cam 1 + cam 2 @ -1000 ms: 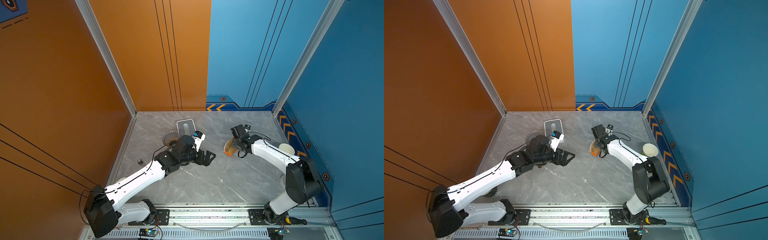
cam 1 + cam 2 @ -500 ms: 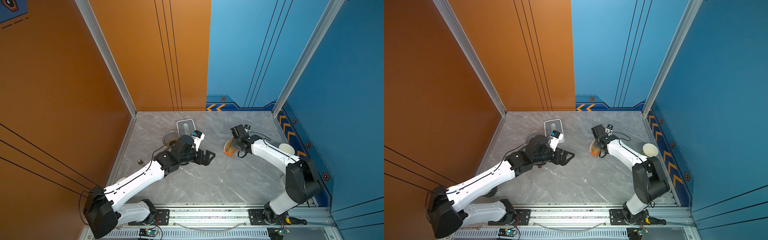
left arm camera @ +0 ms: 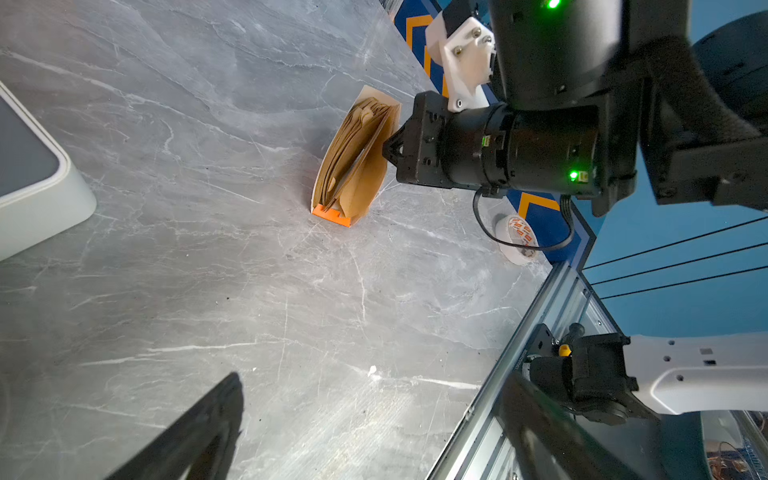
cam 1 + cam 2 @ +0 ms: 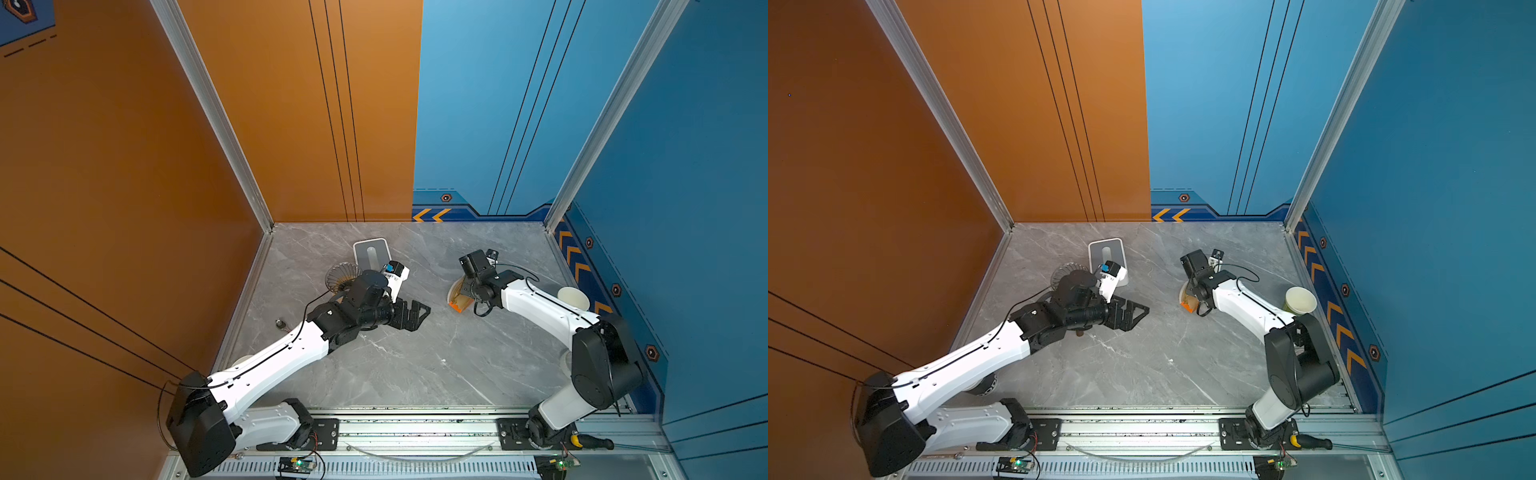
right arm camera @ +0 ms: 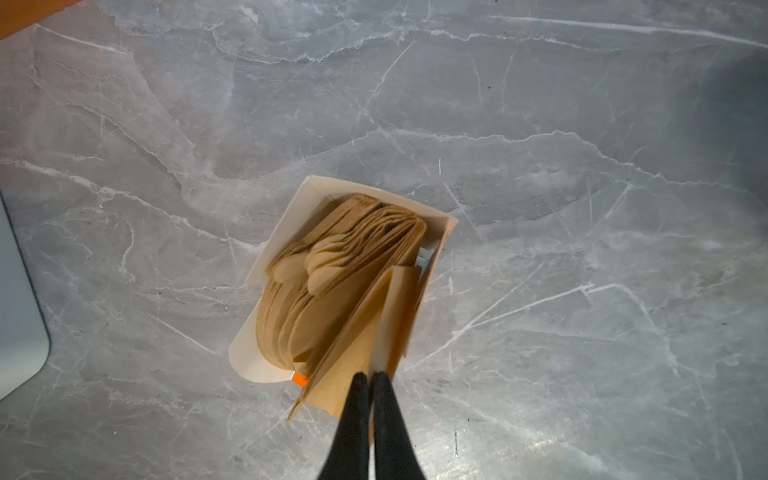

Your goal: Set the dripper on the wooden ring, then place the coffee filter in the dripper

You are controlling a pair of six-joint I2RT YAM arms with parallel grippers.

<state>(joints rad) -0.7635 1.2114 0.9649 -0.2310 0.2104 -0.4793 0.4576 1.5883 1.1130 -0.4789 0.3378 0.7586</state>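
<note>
Filter pinched, dripper far left.
Your right gripper is clamped on one filter; the dripper sits well to its left, past your wide-open left gripper.

- Setting: enclosed robot test cell, lab type.
- Walls: orange panels, blue panels, aluminium corner posts.
- Left arm and right arm bolted to a front rail.
- Bare circuit board, green LED lit.
- Grey marble-look tabletop.

links: white | joints: black | cables: black | fingers: black, tapered | LEDs: green
</note>
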